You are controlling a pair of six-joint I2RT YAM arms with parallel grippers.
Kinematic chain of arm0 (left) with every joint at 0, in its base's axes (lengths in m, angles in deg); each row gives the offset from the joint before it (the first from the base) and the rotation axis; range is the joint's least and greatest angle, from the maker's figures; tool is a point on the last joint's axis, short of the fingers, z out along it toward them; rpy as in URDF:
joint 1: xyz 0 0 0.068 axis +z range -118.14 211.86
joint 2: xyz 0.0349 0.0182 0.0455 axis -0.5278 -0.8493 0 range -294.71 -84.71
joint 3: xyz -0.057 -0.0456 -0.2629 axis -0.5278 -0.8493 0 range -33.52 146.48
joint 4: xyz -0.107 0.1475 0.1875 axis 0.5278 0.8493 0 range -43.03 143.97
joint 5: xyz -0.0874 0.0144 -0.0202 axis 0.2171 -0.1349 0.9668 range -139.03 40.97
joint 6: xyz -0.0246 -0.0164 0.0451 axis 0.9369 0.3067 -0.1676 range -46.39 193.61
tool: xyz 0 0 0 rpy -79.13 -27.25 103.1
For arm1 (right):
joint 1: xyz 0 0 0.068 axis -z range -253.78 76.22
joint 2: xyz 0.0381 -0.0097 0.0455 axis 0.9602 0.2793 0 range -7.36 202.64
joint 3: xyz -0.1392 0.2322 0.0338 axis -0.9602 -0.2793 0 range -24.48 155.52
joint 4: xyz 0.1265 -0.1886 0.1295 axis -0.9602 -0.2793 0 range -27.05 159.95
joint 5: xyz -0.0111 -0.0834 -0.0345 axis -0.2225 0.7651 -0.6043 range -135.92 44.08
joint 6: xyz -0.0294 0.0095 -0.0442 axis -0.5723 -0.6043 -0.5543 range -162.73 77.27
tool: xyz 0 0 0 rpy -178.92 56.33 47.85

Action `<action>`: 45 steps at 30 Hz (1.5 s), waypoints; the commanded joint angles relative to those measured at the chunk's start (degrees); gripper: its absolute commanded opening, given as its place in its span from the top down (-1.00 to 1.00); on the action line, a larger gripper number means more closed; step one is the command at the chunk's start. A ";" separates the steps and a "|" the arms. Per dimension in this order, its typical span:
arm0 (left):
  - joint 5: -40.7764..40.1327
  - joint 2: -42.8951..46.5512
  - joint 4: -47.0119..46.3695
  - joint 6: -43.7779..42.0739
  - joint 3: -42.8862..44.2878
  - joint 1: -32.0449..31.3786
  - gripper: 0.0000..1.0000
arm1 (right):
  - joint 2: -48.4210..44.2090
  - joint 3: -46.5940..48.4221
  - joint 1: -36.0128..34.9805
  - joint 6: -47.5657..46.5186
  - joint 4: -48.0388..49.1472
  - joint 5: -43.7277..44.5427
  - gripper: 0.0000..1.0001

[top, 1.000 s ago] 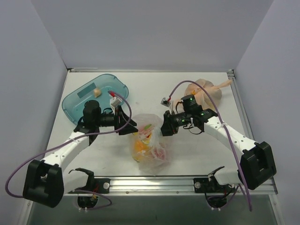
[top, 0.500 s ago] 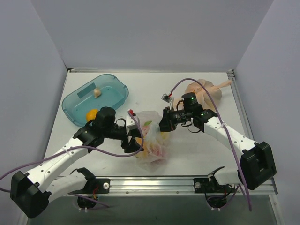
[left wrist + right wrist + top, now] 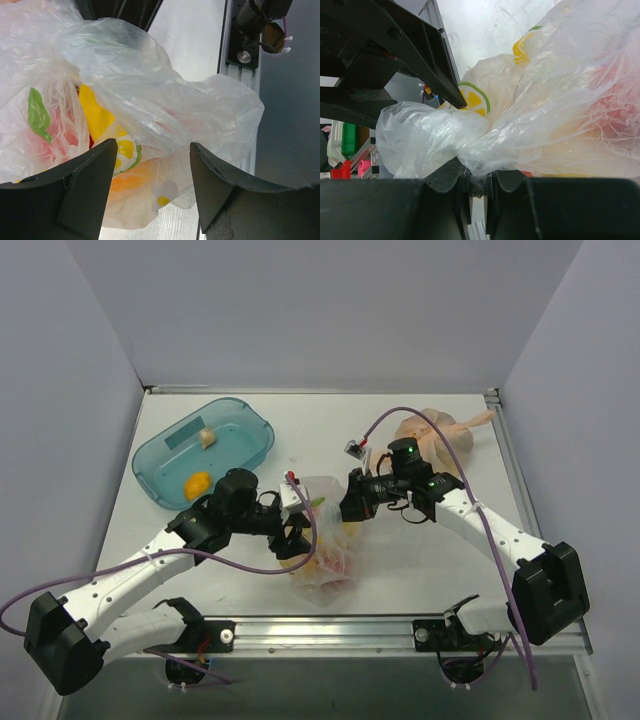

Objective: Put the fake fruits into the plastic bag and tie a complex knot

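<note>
**Both sets of my jaws at the clear bag, mid-table.**
The bag lies crumpled near the front rail, holding fruits: yellow, red, orange and a green-rimmed slice. My right jaws are closed on a bunched fold of film at the bag's far upper edge; the right wrist view shows the film pinched between them. My left jaws stand open, one on each side of the bag's loose upper film, gripping nothing. The teal tray at back left holds an orange fruit and a small pale piece. A peach bag lies at back right.
</note>
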 commanded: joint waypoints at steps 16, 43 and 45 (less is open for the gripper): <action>-1.93 -0.46 -8.28 6.27 2.43 2.66 0.79 | -2.17 0.77 -0.67 -7.00 -6.67 0.42 1.00; -3.59 -4.41 -4.94 -1.90 0.76 19.01 1.00 | -6.74 1.82 7.33 -27.47 -27.58 -0.90 1.00; -4.47 -4.59 -5.02 -2.08 0.85 19.80 1.00 | -6.83 2.00 8.03 -28.61 -29.60 -1.08 1.00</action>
